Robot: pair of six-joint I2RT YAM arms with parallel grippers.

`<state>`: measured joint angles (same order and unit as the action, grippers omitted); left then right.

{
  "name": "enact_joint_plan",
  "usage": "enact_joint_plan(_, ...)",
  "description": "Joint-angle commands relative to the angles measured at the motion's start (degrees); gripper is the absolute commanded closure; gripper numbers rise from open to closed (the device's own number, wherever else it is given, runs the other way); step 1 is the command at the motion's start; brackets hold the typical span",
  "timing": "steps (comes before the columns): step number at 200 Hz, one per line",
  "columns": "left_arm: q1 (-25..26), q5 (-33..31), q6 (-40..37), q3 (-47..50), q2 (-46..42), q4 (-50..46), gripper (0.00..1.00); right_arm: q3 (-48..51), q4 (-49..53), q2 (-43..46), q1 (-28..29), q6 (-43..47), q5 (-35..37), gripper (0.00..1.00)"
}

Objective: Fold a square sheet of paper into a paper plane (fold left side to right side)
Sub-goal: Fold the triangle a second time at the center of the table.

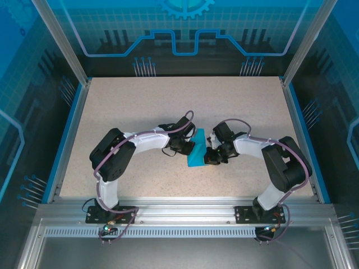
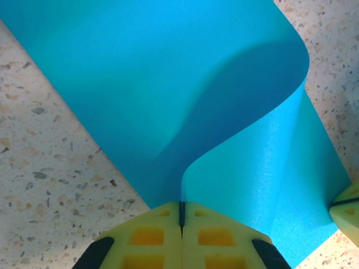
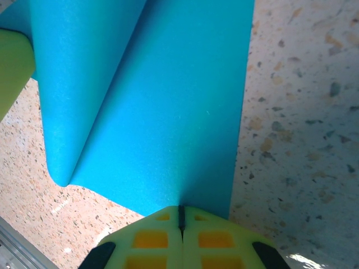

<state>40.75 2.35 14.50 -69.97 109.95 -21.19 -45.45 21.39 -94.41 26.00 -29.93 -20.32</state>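
My speckled beige desk fills the middle of the overhead view, bordered by blue rails and an aluminium frame along the near edge. My left arm and right arm bend inward from their bases and meet near the desk's centre, a little toward the near side.

Between them sits the square sheet of paper, plain teal-blue. It lies partly flat on the desk, with one side lifted and curling over in a soft, uncreased roll. From the left wrist camera the sheet rises from my fingertips and bulges up in a smooth curve, its underside in shadow. From the right wrist camera the sheet shows a flat layer on the desk and a rounded roll running along its left side.

My left pincer has its yellow-green pads pressed together, clamped on an edge of the sheet. My right pincer is likewise closed tight, pressing down on the sheet by its near edge. Each wrist camera catches a corner of the other pincer's pad just beside the paper.
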Motion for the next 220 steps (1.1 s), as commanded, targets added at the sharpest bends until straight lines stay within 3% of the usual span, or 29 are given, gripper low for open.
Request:
enact_joint_plan(1,-0.36,-0.58,-1.24,-1.26,1.3,-1.32,0.95,0.26,3.92,-1.73,0.9,0.75,2.68,1.0)
enact_joint_plan(107,-0.34,1.16,-1.61,-0.86,3.21,-1.13,0.95,-0.01,3.57,-1.13,0.73,0.71,1.66,1.0)
enact_joint_plan(172,-0.37,2.15,-1.94,-1.04,3.73,-1.58,0.94,3.0,-13.44,3.67,-4.18,-6.34,-10.69,1.0)
enact_joint_plan(220,-0.41,2.75,-1.85,-1.24,4.05,-1.62,0.94,-0.98,-20.33,-0.8,-4.38,-10.2,-10.66,1.0)
